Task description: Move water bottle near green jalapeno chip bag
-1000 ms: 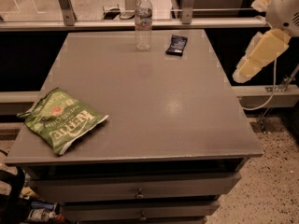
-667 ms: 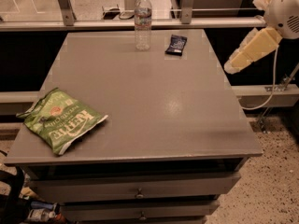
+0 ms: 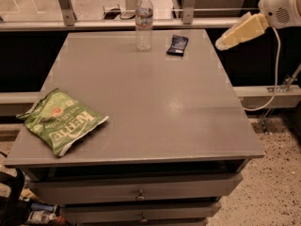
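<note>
The water bottle point(image 3: 144, 20) is clear plastic with a white cap and stands upright near the far edge of the grey table point(image 3: 155, 107). The green jalapeno chip bag point(image 3: 63, 121) lies flat and crinkled at the table's front left corner, far from the bottle. My gripper point(image 3: 225, 42) is the cream-coloured end of the white arm at the upper right. It hangs in the air just off the table's far right edge, to the right of the bottle and well apart from it. It holds nothing that I can see.
A small dark blue-black packet point(image 3: 178, 44) lies just right of the bottle, between it and the gripper. Metal railing posts point(image 3: 189, 4) stand behind the table. Drawers point(image 3: 138, 194) sit under the tabletop. A cable point(image 3: 275, 74) hangs at the right, and clutter point(image 3: 40, 215) lies on the floor at the lower left.
The arm has swung its cream-coloured end up and to the left, closer to the table's far right corner. The bottle, bag and packet have not moved.
</note>
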`<state>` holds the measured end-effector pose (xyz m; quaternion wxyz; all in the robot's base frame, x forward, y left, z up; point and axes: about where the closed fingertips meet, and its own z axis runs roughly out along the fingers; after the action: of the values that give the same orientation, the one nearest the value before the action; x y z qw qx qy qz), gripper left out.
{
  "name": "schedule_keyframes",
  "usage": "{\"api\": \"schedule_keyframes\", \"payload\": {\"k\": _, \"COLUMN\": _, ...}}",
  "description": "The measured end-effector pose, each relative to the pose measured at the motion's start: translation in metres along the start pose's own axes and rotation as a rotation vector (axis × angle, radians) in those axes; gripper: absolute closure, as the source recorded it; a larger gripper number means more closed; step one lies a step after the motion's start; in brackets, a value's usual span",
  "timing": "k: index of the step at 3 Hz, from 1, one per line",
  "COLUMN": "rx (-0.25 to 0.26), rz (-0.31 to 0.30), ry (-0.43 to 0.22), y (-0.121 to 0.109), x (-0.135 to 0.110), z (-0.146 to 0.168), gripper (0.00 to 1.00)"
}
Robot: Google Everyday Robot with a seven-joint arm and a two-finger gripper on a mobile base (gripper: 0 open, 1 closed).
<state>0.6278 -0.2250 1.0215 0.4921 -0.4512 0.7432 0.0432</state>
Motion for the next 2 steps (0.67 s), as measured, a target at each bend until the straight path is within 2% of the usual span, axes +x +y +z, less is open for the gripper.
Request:
{"api": "schedule_keyframes", "payload": {"k": 1, "rx": 0.012, "rz": 0.007, "ry": -0.067, "y": -0.0215, "x": -0.0122, "z": 0.0192, "gripper": 0.0}}
{"api": "schedule_keyframes", "payload": {"k": 2, "rx": 0.011, "rz": 0.007, "ry": -0.067, "y": -0.0215, "x": -0.0122, "z": 0.0193, "gripper": 0.0}}
